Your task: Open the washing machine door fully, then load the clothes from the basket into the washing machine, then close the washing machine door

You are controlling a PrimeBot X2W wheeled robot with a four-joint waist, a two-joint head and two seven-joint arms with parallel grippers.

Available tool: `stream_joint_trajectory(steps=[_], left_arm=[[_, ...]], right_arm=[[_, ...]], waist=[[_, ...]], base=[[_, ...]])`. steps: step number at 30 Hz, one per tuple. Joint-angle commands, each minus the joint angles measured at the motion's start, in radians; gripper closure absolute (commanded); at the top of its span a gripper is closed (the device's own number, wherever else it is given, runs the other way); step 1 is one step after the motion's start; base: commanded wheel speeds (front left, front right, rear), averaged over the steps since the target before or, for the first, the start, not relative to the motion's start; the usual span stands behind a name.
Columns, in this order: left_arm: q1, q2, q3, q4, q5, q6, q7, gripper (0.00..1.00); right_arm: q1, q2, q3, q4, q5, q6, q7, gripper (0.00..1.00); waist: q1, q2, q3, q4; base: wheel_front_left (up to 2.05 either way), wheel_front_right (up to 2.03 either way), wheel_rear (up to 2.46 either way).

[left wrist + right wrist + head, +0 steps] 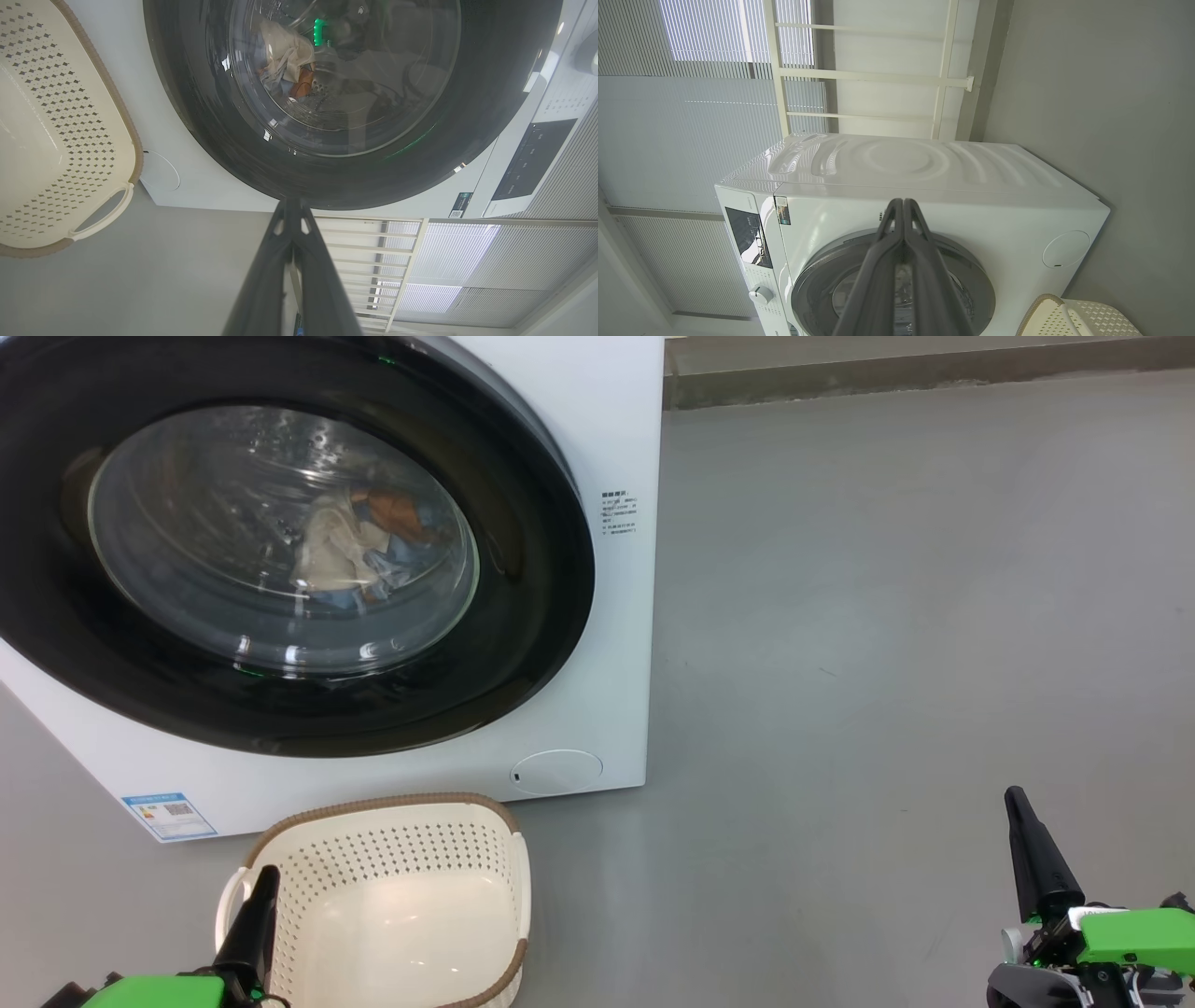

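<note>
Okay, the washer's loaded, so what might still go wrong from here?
1. The washing machine door looks closed over the clothes, but whether it latched cannot be seen; it may swing open.
2. The left gripper, shut, hangs close by the basket; moving that arm could knock it.

I can read nothing from here: the small print near the right edge of the washing machine, the blue label at its lower left corner and the control panel markings are too small.
</note>
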Motion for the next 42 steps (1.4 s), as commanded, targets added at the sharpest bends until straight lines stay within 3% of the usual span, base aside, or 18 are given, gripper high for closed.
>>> stream_joint_trajectory(steps=[1,42], left_arm=[[-0.047,0.011,0.035,-0.031,-0.005,-0.003,0.004,1.0],[-0.047,0.01,0.036,-0.031,-0.003,-0.003,0.005,1.0]], right_arm=[[-0.025,-0.004,0.018,-0.031,0.011,0.001,0.007,1.0],[-0.025,-0.004,0.018,-0.031,0.011,0.001,0.008,1.0]], waist=[[0.0,-0.0001,0.0,0.0],[0.0,-0.0001,0.0,0.0]], base=[[0.0,0.0,0.0],[0.0,0.0,0.0]])
